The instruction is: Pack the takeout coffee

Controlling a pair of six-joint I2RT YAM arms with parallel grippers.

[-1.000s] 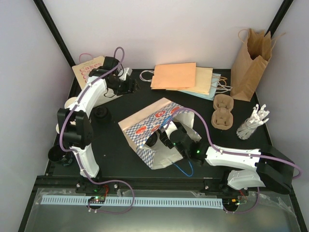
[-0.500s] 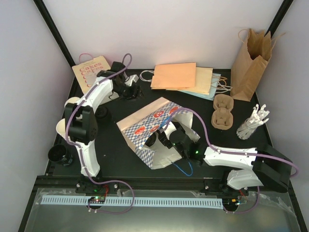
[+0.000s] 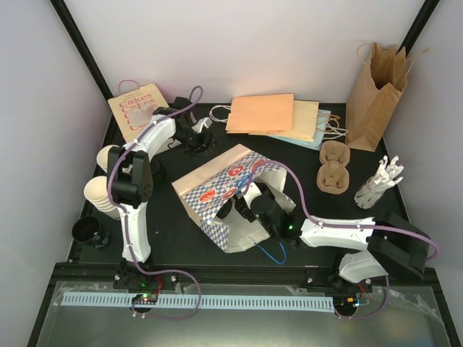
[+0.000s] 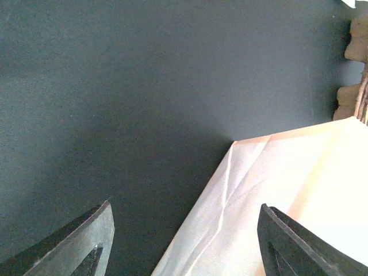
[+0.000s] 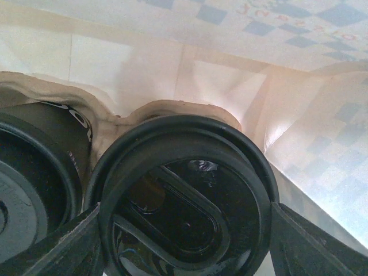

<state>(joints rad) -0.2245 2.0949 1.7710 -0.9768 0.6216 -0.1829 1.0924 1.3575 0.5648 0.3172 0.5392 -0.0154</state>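
Paper hides most of the packing from above: in the top view the right end effector (image 3: 244, 206) is buried in the mouth of the checkered bag (image 3: 217, 189), which lies on its side in the middle of the desk (image 3: 181, 242), and only dark shapes show in the opening. The right wrist view alone shows what is in there: a lidded cup (image 5: 185, 198) sits in a pulp carrier (image 5: 118, 118) inside the bag, its round black lid filling the frame, with a second black lid (image 5: 26, 198) cut off at the left edge. The two fingers (image 5: 60, 250) meet the lid's rim on either side, clamped on that cup. Their tips are hidden below the lid, and the cup's ribbed wall is out of sight.

The left end effector (image 3: 197, 137) hangs just left of the middle of the desk, near the "Cakes" bag (image 3: 136, 108). From above, its jaws are too small to read. Its own wrist view settles it: the fingers (image 4: 86, 244) stand wide apart with nothing between them, above bare black desk and a pale paper corner (image 4: 282, 195). Which bag that corner belongs to cannot be told.

Only the top view shows the rest: cream cups (image 3: 101, 195) at the left edge, a loose black lid (image 3: 87, 231) near them, spare carriers (image 3: 334, 168) to the right, flat bags (image 3: 273, 114) at the back, an upright brown bag (image 3: 375, 87), and a white bundle (image 3: 380, 182) too small to identify
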